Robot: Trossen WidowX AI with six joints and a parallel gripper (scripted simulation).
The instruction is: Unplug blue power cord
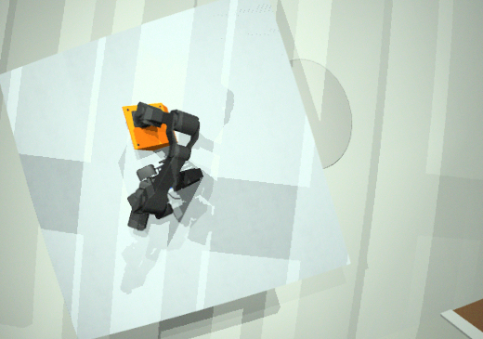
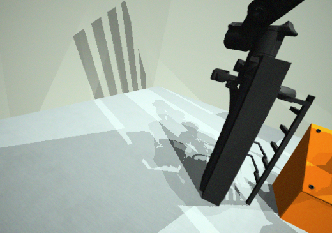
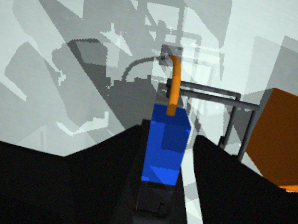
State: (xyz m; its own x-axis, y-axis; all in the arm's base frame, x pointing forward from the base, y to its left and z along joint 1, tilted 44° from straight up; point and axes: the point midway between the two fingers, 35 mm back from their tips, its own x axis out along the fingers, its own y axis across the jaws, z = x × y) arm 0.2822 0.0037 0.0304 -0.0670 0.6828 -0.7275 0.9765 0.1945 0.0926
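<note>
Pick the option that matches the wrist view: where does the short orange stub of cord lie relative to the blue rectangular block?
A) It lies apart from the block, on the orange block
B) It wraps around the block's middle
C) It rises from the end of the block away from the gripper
C: the orange stub meets the blue block at its far end, away from the gripper.

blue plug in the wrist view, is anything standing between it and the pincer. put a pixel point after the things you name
Nothing visible stands between the pincer (image 3: 172,132) and the blue plug (image 1: 171,189) (image 3: 166,150). The dark wire frame (image 2: 262,150) (image 3: 215,90) shows beyond and to the image right of the plug, not across that gap.
</note>
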